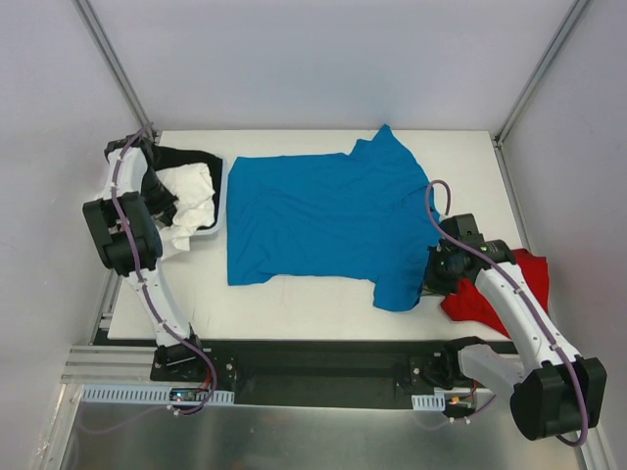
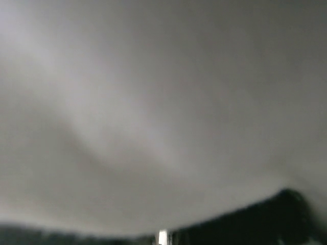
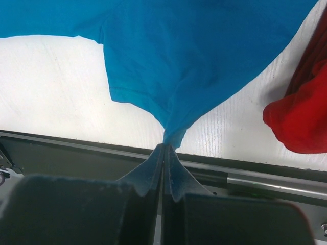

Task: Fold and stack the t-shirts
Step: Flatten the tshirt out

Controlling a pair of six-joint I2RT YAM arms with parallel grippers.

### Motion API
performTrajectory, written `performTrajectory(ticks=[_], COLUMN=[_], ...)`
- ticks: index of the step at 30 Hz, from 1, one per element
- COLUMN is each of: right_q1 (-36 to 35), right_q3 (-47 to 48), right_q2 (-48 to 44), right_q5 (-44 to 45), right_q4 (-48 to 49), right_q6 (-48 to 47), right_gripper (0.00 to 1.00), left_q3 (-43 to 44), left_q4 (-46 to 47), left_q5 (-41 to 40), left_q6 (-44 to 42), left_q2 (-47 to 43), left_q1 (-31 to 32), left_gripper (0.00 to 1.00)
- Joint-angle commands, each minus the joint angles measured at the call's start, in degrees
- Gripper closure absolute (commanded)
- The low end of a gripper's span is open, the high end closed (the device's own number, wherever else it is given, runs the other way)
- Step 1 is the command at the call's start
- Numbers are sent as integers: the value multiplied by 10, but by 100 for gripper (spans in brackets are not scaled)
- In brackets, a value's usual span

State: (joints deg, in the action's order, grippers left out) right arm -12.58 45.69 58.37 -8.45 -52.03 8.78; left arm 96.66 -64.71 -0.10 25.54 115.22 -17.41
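Note:
The turquoise-blue t-shirt (image 1: pixel 323 220) lies spread flat across the middle of the table. My right gripper (image 1: pixel 438 264) is shut on the edge of the shirt's near right sleeve; in the right wrist view the jaws (image 3: pixel 164 146) pinch a bunched tip of blue fabric (image 3: pixel 204 61). The red t-shirt (image 1: pixel 490 294) lies crumpled at the table's right edge, partly under my right arm, and shows in the right wrist view (image 3: pixel 301 117). My left gripper (image 1: pixel 168 208) is down at the white cloth (image 1: pixel 194 188). Its wrist view shows mostly blurred grey-white fabric (image 2: pixel 153 112), with a dark shape along the bottom edge.
A white tray (image 1: pixel 211 233) at the far left holds the white cloth and a black cloth (image 1: pixel 191 157). The table's near edge and a black rail (image 3: pixel 255 173) run right by my right gripper. Grey walls enclose the table on three sides.

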Motion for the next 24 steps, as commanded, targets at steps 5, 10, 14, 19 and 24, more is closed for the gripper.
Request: performTrajectory(ticks=[5, 10, 14, 19, 24], right_q1=[-1, -1, -1, -1, -1], right_q3=[17, 36, 61, 61, 54], right_q2=[-8, -15, -8, -9, -19], right_q5=[-20, -31, -44, -47, -58], right_q4=[-10, -25, -32, -36, -35], right_q6=[-16, -23, -23, -31, -38], right_gripper=[99, 99, 99, 99, 99], left_q3=[307, 392, 385, 374, 348], left_q4=[21, 18, 46, 108, 135], left_q5=[-19, -17, -23, -41, -58], left_q6=[-24, -17, -15, -22, -27], left_q2=[190, 235, 228, 195, 134], left_q1=[26, 25, 29, 46, 85], left_gripper=[100, 100, 99, 96, 92])
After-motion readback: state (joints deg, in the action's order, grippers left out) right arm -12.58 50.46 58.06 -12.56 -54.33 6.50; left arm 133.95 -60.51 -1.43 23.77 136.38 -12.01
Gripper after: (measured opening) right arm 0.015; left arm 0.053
